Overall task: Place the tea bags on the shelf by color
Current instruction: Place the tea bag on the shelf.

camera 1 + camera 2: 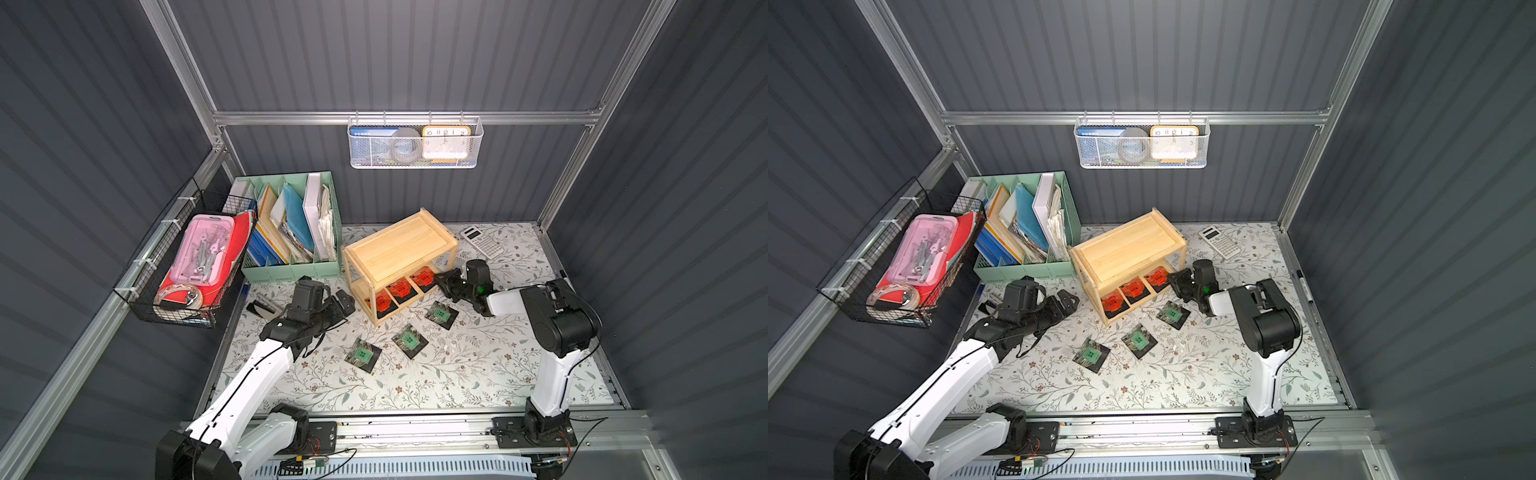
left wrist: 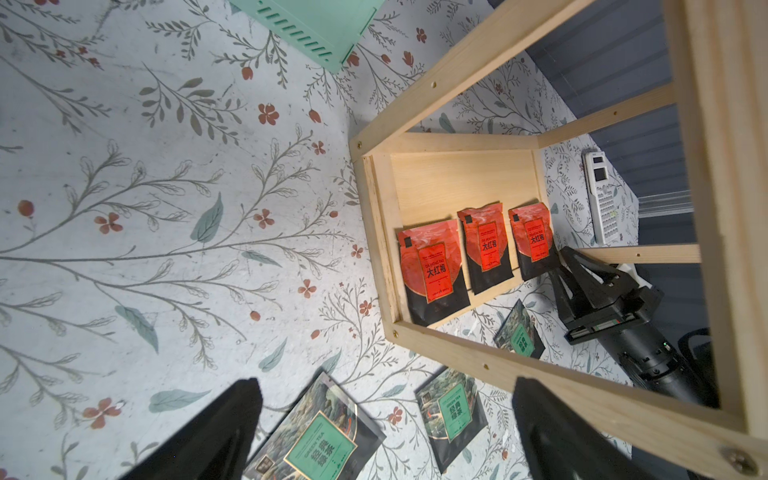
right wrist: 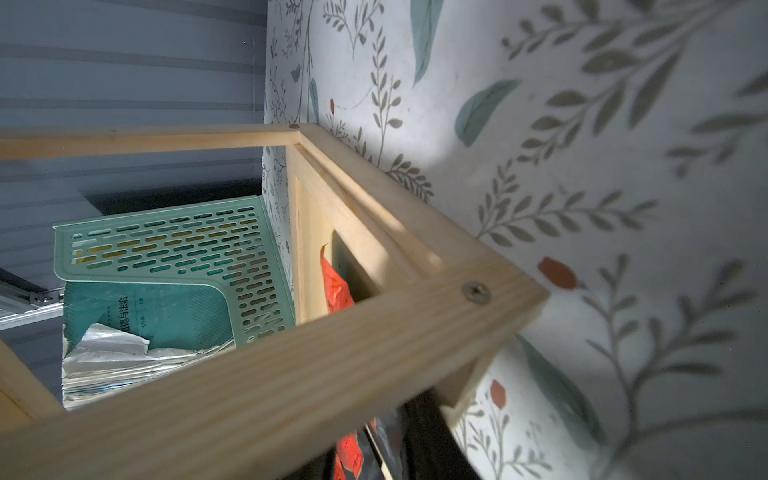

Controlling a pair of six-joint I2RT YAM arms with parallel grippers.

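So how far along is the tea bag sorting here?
Done: three red tea bags lie on the shelf's lower tier. In hand: the right hand sits at the end red bag, grip unclear. Remaining: three green tea bags on the table; top tier bare.

Left arm (image 1: 270,361) and right arm (image 1: 552,374) in white shells with black joint housings, thin black cables (image 1: 245,376) along the links, black wedge-fingered left hand (image 2: 384,382) and right hand (image 1: 445,279), green light (image 1: 481,289) on right wrist

Orange-red tea bags (image 2: 484,249) have black lower halves; green tea bags (image 2: 451,411) show mottled fronts. Pale natural-wood shelf (image 1: 399,245). White tabletop (image 1: 457,374) printed with grey-green sprigs, red flowers. Mint-green file organizer (image 1: 291,272).
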